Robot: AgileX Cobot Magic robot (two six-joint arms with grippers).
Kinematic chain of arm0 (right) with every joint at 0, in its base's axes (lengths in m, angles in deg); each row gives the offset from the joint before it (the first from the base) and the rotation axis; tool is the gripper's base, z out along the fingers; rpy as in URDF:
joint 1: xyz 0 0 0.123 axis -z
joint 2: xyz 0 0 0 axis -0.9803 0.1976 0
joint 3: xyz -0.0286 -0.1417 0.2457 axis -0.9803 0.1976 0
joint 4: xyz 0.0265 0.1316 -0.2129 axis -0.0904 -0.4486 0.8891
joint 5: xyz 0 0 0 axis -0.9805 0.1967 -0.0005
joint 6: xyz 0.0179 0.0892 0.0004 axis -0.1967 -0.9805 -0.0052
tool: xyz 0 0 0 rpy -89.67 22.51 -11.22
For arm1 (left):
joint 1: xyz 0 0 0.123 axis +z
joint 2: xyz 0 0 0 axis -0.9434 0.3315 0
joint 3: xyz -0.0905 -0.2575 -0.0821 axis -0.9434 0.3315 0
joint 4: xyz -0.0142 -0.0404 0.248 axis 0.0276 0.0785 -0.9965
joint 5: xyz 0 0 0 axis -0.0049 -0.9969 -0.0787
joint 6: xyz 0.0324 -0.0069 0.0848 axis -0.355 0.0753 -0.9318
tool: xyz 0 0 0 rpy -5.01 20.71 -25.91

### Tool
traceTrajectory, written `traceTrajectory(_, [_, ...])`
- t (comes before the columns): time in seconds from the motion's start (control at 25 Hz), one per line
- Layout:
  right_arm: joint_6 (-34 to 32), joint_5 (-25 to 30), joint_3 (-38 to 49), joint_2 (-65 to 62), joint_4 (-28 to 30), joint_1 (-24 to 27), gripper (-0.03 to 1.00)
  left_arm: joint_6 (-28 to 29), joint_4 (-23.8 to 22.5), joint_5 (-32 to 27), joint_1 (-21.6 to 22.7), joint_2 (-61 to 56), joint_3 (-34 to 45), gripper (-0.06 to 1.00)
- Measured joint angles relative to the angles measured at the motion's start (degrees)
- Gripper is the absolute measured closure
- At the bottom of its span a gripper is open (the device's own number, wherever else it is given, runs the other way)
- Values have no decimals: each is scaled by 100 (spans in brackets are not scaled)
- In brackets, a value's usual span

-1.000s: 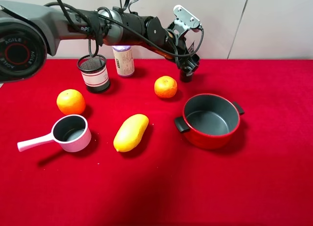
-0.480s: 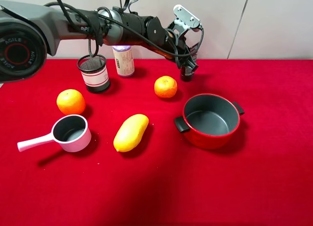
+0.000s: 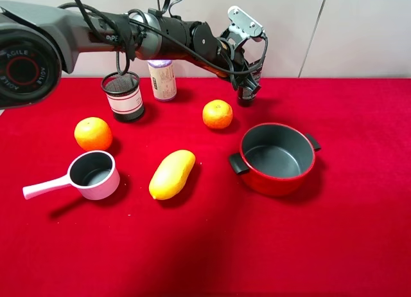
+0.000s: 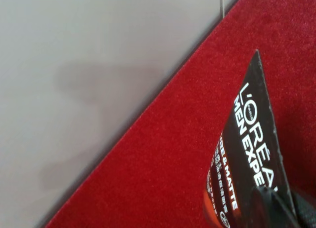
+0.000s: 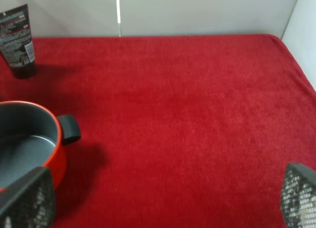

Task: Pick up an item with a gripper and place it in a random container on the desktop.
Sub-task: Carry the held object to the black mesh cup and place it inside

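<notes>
Oranges: two; left orange (image 3: 93,133), middle orange (image 3: 218,114);
Mangoes: one; yellow mango (image 3: 171,174);
Cooking vessels: two; one red pot (image 3: 276,181), one pink saucepan (image 3: 106,188);
Mesh cups: one; black mesh cup (image 3: 125,104);
Bottles: one; white bottle (image 3: 163,83) with purple top;
Tubes: one; dark squeeze tube (image 5: 17,40);
Hands: two; left hand (image 3: 248,86), right hand (image 5: 163,198);
Worktop: one; red-covered worktop (image 3: 257,245)

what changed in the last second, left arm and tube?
The left gripper closed its jaws on the tube, which a second ago stood between open jaws. The tube has not been lifted: it stands in the same spot on the red cloth. The arm barely shifted. The mesh cup, red pot and pink saucepan stayed put.
</notes>
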Motion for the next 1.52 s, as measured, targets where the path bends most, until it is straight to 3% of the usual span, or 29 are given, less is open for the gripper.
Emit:
traceTrajectory(0.48, [0, 0, 0, 0, 0, 0, 27, 0, 0, -54, 0, -27, 0, 93])
traceTrajectory(1.0, [0, 0, 0, 0, 0, 0, 27, 0, -25, -839, -6, -620, 0, 94])
traceTrajectory(1.52, [0, 0, 0, 0, 0, 0, 27, 320, -650, -2027, 89, -1280, 0, 94])
